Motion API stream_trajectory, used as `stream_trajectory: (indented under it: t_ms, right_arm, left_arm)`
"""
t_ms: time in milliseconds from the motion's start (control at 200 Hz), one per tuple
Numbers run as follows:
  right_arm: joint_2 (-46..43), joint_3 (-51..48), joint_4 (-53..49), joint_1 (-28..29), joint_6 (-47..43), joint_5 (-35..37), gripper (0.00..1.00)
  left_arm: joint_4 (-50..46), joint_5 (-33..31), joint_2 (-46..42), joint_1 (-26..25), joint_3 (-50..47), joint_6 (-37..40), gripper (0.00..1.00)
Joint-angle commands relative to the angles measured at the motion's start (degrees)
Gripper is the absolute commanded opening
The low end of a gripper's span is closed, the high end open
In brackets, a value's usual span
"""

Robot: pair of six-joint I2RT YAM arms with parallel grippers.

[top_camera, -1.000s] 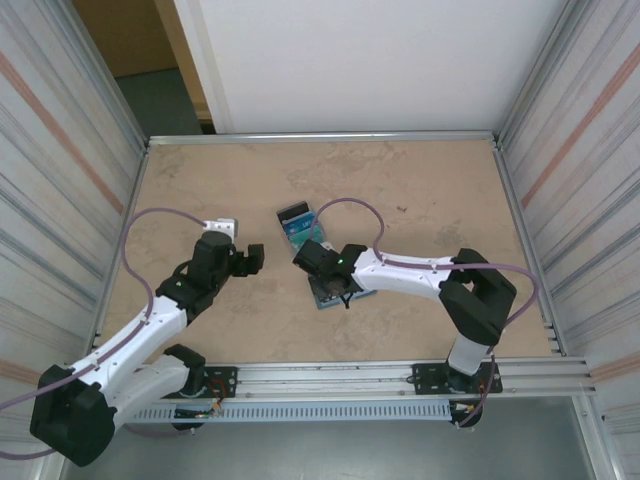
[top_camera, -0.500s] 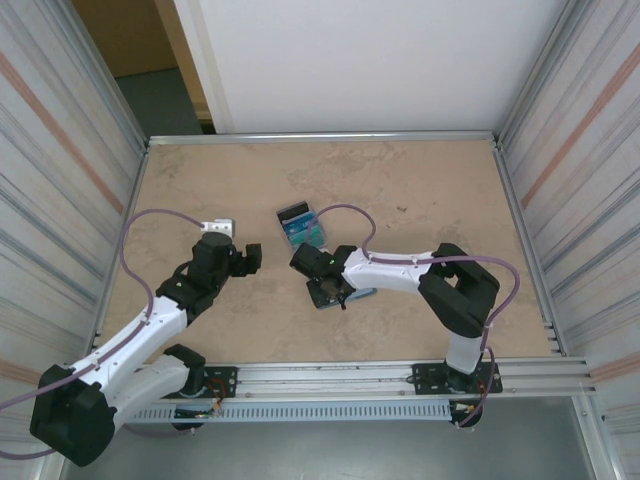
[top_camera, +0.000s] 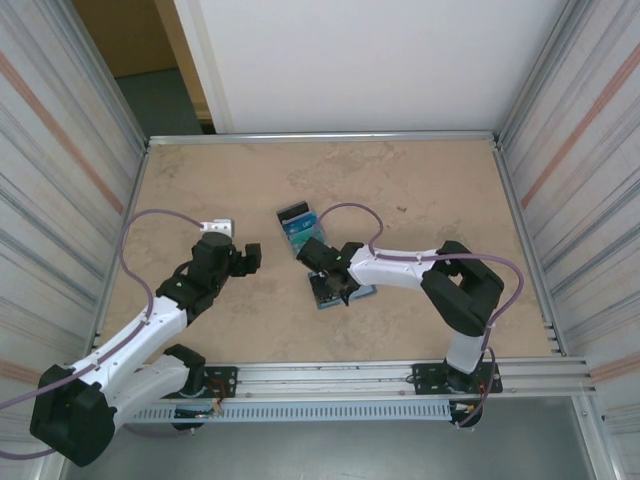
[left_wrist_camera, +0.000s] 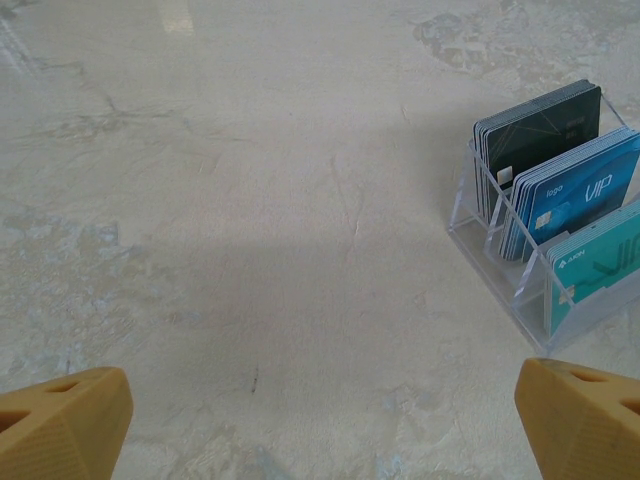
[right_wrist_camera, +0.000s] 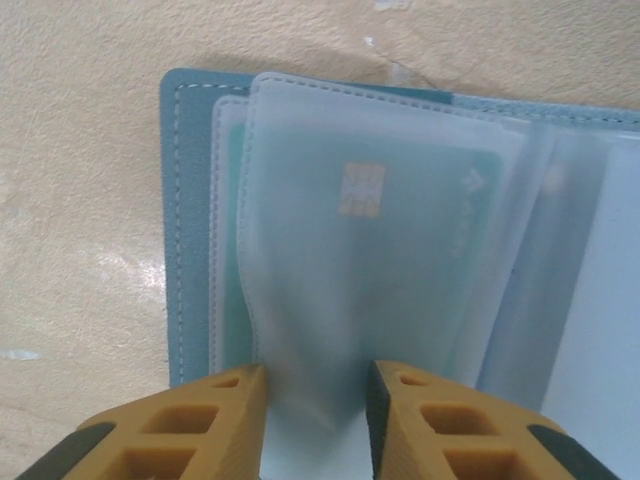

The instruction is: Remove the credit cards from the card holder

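Hovering over the bare tabletop [left_wrist_camera: 250, 250] on the left, the left claw [top_camera: 248, 257] stands wide. Its two orange fingertips [left_wrist_camera: 62, 418] sit at the bottom corners of the wrist view, with only tabletop between them.

Just to its right a clear plastic rack [left_wrist_camera: 497, 262] stands on the tabletop with three slots of upright stacks. The black cards [left_wrist_camera: 545, 130] are farthest from the wrist camera, the blue cards [left_wrist_camera: 585, 185] are in the middle, and the teal-green cards [left_wrist_camera: 600, 265] are nearest.

Further right, the card holder [right_wrist_camera: 185, 230] lies open and flat on the tabletop. It is near the rack, on the side closer to the arm bases, and partly under the right claw [right_wrist_camera: 315, 405]. That claw is narrow, its orange fingers pressed against both sides of the lower edge of a clear sleeve [right_wrist_camera: 300, 330], which bows up between them. Inside the sleeve lies a sleeved card [right_wrist_camera: 420, 230], teal-green with a gold chip [right_wrist_camera: 364, 190], wholly within the pocket. Through the cloudy plastic I cannot tell whether the grip catches the card itself or only the sleeve. More clear sleeves [right_wrist_camera: 560, 250] fan out to the right over the pale lining.

From above, the right forearm [top_camera: 400, 268] reaches leftward from its bent elbow to the card holder.
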Motion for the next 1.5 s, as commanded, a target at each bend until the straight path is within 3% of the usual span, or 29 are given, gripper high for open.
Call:
stream_trajectory:
  t_ms: [0, 281, 446, 682, 982, 1493]
  right_arm:
    - [0.5, -2.9, 0.8, -1.5, 1.6, -2.6, 0.28]
    - [-3.4, -5.0, 3.6, -2.5, 1.4, -6.5, 0.10]
    - [-5.4, -5.4, 4.9, -1.2, 1.2, -10.3, 0.08]
    - [-7.3, -5.5, 4.1, 0.3, 2.7, -11.4, 0.09]
    - [-9.3, -6.8, 1.6, -0.4, 4.3, -7.2, 0.24]
    - [-12.6, -8.2, -3.7, -4.0, 5.9, -0.9, 0.28]
  left_arm:
    - [-0.9, -1.4, -0.7, 0.0, 0.0, -0.2, 0.99]
    - [-1.7, -0.7, -1.0, -0.3, 0.8, 0.1, 0.99]
    - [-1.7, -2.0, -1.6, -2.2, 1.5, 0.1, 0.99]
    - [-1.7, -3.4, -1.3, -4.7, 3.1, -0.2, 0.99]
    - [-0.8, -4.3, -0.2, -6.2, 4.3, 0.0, 0.99]
    - [-0.9, -4.8, 1.6, -7.9, 5.7, 2.0, 0.99]
